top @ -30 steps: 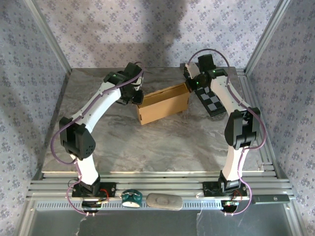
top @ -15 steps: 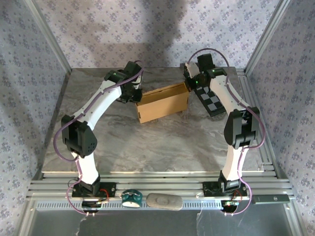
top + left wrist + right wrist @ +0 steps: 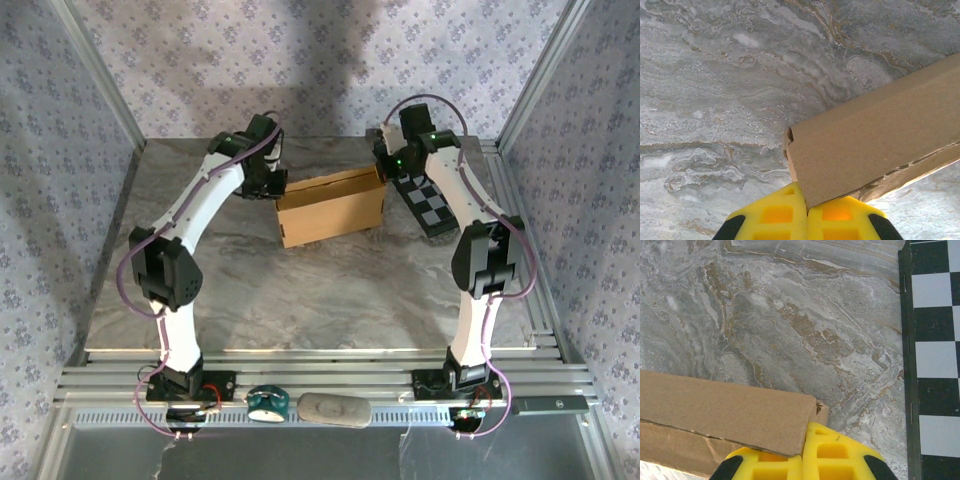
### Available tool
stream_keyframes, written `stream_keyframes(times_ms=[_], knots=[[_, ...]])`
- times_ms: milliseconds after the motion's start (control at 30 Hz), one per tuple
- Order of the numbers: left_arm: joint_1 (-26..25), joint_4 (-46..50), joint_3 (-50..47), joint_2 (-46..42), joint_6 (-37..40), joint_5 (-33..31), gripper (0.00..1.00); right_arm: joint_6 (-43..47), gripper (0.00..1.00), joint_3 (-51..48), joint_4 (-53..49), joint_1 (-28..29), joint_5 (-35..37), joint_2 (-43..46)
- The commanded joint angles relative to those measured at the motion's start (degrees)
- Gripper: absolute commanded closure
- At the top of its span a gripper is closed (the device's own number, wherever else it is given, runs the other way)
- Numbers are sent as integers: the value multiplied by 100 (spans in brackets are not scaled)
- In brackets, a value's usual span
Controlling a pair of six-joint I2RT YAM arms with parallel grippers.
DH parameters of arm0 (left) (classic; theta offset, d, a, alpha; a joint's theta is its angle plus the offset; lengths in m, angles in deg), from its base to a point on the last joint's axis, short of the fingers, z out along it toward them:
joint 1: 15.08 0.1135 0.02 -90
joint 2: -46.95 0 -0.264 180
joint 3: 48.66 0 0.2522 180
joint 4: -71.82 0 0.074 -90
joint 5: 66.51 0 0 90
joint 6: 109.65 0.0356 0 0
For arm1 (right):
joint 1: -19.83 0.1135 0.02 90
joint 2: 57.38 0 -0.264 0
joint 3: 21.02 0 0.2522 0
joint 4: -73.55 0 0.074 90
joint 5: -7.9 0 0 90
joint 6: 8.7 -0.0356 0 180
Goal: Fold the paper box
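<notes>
Paper box (image 3: pixel 330 208) between left fingers (image 3: pixel 775 220) and right fingers (image 3: pixel 835 455), both closed on its end walls, checkerboard panel (image 3: pixel 428 205) near right end

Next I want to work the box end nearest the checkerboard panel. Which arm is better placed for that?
Right. The right claw is shut at that corner of the paper box, with the checkerboard panel just beside it. The left claw pinches the far end and could steady it.
</notes>
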Motion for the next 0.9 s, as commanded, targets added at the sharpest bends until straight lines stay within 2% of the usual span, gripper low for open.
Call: stream_keyframes(times_ms=[0,400,867], knots=[[-2,431,486,222,-224,419,96,-377,100,268,-371,132,-42,-107],[23,832,997,431,-469,680,97,-634,100,259,-503,326,177,16],[66,950,1136,501,-574,839,97,-862,100,126,-865,435,362,303]])
